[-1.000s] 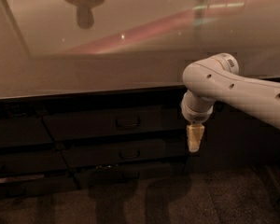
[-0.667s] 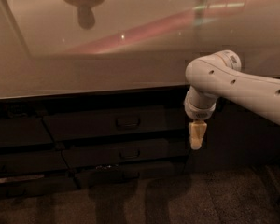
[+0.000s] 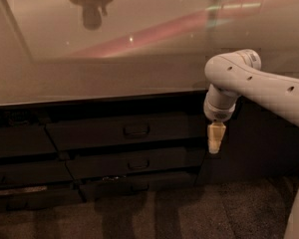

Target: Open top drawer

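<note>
Top drawer (image 3: 124, 132), flat and dark, sits beside tapered cream gripper (image 3: 214, 148).

No text, label, brand or number is legible on the top drawer (image 3: 89, 133) or on my gripper (image 3: 214, 143), which hangs just beside that drawer's right end.
</note>
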Robot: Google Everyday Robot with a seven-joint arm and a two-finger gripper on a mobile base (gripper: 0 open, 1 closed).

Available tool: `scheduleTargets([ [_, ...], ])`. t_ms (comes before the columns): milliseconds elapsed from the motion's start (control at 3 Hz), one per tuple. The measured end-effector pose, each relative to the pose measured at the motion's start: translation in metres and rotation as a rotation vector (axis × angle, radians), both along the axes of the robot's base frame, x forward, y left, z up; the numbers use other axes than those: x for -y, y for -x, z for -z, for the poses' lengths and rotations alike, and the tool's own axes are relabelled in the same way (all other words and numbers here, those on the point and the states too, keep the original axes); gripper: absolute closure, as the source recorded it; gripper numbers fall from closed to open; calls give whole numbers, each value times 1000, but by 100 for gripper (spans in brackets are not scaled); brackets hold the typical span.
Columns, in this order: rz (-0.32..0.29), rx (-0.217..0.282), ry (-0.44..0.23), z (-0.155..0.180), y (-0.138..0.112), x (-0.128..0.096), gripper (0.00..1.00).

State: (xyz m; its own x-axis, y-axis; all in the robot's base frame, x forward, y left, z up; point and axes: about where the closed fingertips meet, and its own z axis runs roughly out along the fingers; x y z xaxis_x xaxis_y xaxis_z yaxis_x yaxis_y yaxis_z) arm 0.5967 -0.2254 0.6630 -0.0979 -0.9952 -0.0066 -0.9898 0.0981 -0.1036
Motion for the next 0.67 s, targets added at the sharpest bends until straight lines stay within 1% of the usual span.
scheduleTargets([
  [333, 0, 0, 0, 0, 0, 0, 0],
  [667, 0, 0, 0, 0, 0, 0, 18],
])
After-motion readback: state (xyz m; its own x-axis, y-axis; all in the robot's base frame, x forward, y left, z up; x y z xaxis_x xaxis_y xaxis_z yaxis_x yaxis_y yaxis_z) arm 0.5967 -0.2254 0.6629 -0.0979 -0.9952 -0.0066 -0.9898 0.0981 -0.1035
